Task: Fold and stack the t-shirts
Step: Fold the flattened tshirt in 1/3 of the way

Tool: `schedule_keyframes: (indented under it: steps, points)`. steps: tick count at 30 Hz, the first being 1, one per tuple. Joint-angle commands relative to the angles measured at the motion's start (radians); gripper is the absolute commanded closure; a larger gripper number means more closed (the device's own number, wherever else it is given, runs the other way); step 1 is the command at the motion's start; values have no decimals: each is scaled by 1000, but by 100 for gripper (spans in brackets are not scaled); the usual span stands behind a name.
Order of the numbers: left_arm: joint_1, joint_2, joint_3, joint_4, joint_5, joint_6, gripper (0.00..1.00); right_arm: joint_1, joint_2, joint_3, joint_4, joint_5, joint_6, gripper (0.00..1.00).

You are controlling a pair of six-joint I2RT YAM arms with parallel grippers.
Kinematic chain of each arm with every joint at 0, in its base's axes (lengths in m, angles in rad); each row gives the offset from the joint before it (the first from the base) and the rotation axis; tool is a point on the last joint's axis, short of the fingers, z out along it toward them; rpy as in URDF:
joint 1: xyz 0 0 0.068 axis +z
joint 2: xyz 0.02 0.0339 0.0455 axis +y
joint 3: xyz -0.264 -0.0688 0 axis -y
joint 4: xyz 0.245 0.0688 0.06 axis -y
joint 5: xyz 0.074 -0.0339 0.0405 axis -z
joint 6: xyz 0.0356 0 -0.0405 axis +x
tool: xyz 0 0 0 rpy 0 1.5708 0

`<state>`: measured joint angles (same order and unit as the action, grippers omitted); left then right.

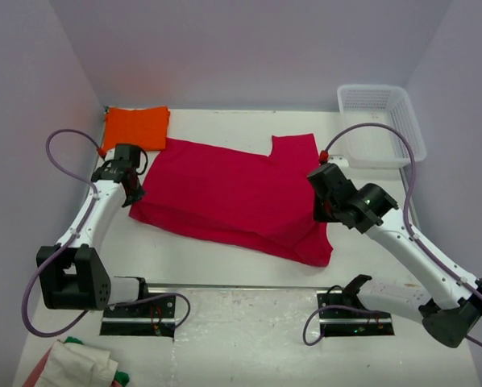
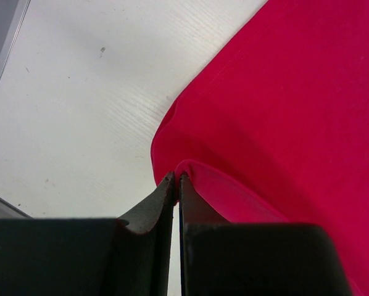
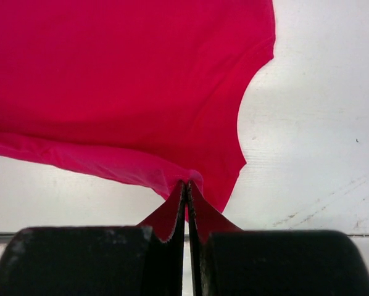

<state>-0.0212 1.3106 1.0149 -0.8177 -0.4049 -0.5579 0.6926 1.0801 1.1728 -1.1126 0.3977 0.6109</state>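
We see the red shirt (image 1: 233, 197), soft and matte, lying mid-table (image 1: 225, 258) with its near edge doubled over. The left end effector (image 2: 177, 180) and right end effector (image 3: 187, 185) each pinch a fold of its hem. The orange shirt (image 1: 136, 127) sits folded into a rectangle at the far left, and a white mesh basket (image 1: 382, 121) stands far right.

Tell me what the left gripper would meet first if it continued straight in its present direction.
The crimson-red t-shirt: the left gripper is shut on a fold at its edge, so red cloth probably comes first. The white table lies just beside that line, and depth is unclear.
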Motion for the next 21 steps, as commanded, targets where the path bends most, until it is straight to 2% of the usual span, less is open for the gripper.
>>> schedule_keyframes:
  steps: [1,21]
  points:
    - [-2,32,56,41,-52,-20,96,-28,9,47,48,3,-43,100]
    - [-3,257,146,81,-9,0,95,-108,76,19,126,-42,-114,100]
